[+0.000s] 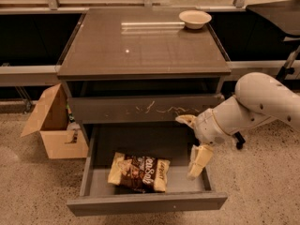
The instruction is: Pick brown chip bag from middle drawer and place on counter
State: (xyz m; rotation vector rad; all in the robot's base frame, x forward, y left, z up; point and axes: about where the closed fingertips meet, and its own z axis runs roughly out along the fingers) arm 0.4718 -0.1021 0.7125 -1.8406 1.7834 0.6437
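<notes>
The brown chip bag (pixel 139 172) lies flat on the floor of the open middle drawer (pixel 146 203), left of centre. My gripper (pixel 193 142) hangs over the drawer's right side, to the right of the bag and apart from it. It is open and empty, with one cream finger (pixel 186 120) up near the scratched drawer front and the other pointing down into the drawer. The counter (pixel 140 46) is the glossy dark top of the cabinet, above the drawers.
A cream bowl (pixel 195 18) stands at the counter's back right corner. The grey drawer front with pale scratches (pixel 145 108) sits shut above the open drawer. A tan cardboard box (pixel 51 124) stands open on the floor to the left of the cabinet.
</notes>
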